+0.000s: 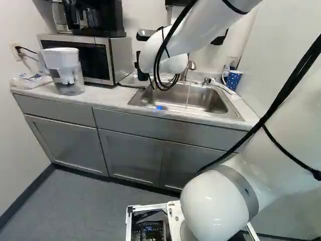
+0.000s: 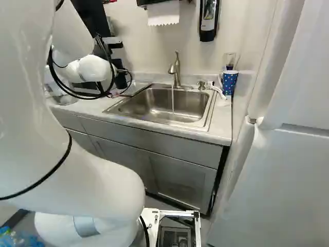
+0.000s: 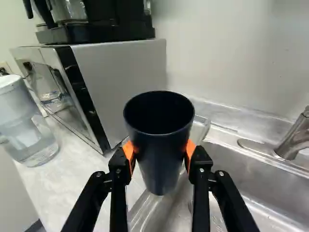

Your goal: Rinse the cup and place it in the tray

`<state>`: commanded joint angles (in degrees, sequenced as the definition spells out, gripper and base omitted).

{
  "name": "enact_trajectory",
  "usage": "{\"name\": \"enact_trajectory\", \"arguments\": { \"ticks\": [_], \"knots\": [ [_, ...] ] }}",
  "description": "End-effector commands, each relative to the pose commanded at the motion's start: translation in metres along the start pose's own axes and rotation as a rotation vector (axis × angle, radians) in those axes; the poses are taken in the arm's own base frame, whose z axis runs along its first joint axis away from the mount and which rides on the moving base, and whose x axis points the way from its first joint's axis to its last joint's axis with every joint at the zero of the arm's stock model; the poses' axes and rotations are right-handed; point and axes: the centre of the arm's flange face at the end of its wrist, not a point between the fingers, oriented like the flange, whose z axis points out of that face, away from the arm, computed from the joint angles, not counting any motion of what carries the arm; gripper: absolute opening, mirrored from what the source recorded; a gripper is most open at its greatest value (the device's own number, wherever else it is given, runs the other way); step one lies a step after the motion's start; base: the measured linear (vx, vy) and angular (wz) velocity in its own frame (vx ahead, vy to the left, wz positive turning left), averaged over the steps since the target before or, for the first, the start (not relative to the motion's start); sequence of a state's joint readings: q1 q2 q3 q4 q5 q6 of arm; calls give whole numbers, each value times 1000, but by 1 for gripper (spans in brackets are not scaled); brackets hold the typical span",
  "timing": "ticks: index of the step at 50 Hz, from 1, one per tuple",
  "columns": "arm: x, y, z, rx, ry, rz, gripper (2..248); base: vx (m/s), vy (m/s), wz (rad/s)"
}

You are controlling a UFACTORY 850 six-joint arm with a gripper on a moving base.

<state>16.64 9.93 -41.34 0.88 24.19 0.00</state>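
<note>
At the left of the right base view, the black gripper (image 2: 120, 77) shows only in part beyond the white wrist. In the wrist view the gripper (image 3: 160, 151) is shut on a dark navy cup (image 3: 161, 159), an orange pad against each side. The cup is upright, its dark mouth facing up. Beneath and behind it is a clear tray (image 3: 205, 128) on the counter beside the sink; the cup hides much of it. Whether the cup's base touches the tray, I cannot tell. A thin stream of water falls from the faucet (image 2: 176, 69).
The sink (image 2: 154, 105) lies right of the tray. A microwave (image 3: 120, 82) with a coffee maker on top stands close behind the cup, on the other side from the faucet; a water pitcher (image 1: 67, 75) stands nearby. A blue dotted cup (image 2: 229, 82) is at the counter's far right corner.
</note>
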Motion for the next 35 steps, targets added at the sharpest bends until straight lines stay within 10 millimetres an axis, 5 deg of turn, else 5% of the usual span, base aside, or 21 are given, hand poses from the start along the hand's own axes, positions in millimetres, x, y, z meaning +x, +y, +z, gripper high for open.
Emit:
{"name": "enact_trajectory", "arguments": {
  "ticks": [35],
  "knots": [
    [-4,51,-5,-110,-34,31,121,0,0,0]
  ]
}}
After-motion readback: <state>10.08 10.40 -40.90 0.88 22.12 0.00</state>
